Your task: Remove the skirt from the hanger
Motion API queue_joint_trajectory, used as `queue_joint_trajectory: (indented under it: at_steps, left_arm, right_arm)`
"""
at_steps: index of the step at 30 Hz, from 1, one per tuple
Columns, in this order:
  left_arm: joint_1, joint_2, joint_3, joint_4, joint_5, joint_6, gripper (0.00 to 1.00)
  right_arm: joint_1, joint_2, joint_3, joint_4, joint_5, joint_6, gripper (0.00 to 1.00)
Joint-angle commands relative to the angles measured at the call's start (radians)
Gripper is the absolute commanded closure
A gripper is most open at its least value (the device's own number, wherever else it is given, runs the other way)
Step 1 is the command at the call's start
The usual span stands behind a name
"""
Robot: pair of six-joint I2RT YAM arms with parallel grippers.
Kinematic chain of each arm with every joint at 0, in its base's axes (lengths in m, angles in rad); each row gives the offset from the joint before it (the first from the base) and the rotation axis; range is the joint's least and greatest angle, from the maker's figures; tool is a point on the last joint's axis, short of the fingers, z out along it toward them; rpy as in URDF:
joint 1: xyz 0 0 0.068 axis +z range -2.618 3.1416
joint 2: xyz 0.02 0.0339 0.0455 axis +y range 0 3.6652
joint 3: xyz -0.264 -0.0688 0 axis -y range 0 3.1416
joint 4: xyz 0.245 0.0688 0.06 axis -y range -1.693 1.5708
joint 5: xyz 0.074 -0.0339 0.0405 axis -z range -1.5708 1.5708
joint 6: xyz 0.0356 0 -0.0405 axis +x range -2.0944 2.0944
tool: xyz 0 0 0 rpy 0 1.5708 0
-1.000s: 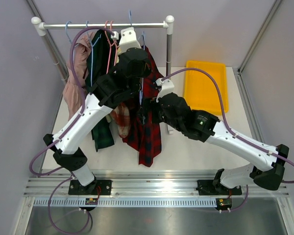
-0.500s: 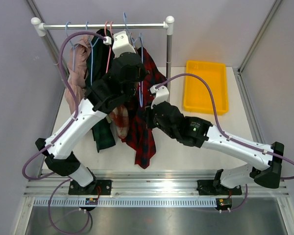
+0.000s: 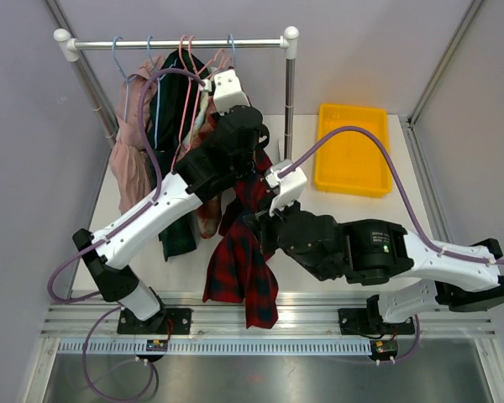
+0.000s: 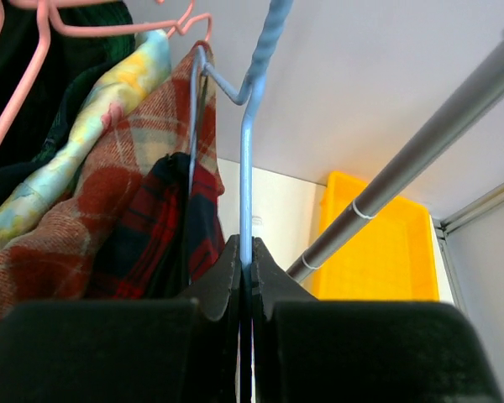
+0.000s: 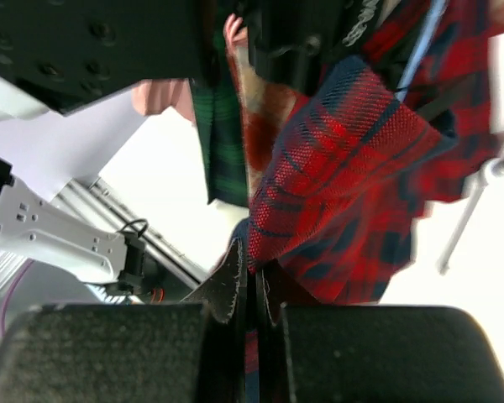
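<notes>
A red-and-navy plaid skirt (image 3: 239, 269) hangs from a blue wire hanger (image 4: 247, 168) and trails down toward the near edge of the table. In the left wrist view my left gripper (image 4: 245, 243) is shut on the hanger's upright wire, just below the twisted neck, with the skirt (image 4: 164, 227) to its left. My right gripper (image 5: 254, 252) is shut on a fold of the skirt (image 5: 353, 159), with the cloth pinched between its fingertips. From above, the right gripper (image 3: 250, 225) sits against the skirt's middle, under the left arm.
A clothes rail (image 3: 176, 42) crosses the back, with its post (image 3: 289, 92) at the right. On it hang a pink garment (image 3: 128, 155), a dark green plaid one (image 3: 176, 235) and a tan plaid one (image 4: 84, 210), on blue and pink hangers (image 4: 34, 59). A yellow tray (image 3: 353, 147) lies at the back right.
My right gripper has shut on the skirt and drawn back toward the near edge, dragging the cloth with it. The left arm has lowered slightly, still holding the hanger.
</notes>
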Motion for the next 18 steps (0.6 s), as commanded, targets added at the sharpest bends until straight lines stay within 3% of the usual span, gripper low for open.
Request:
queue_joint_trajectory:
  at_steps: [1, 6, 11, 18]
  left_arm:
    - [0.010, 0.027, 0.045, 0.225, -0.116, 0.131, 1.00]
    - [0.039, 0.068, 0.163, 0.235, -0.112, 0.301, 1.00]
    - [0.056, 0.029, 0.233, 0.229, -0.049, 0.394, 1.00]
    - [0.044, 0.012, 0.466, -0.106, 0.089, 0.348, 1.00]
  right_arm:
    - [0.103, 0.012, 0.114, -0.046, 0.125, 0.047, 1.00]
    - [0.202, 0.055, 0.113, -0.144, 0.216, 0.152, 1.00]
    - [0.236, 0.036, -0.048, -0.195, 0.242, 0.324, 1.00]
    - [0.233, 0.003, -0.178, -0.137, 0.280, 0.369, 1.00]
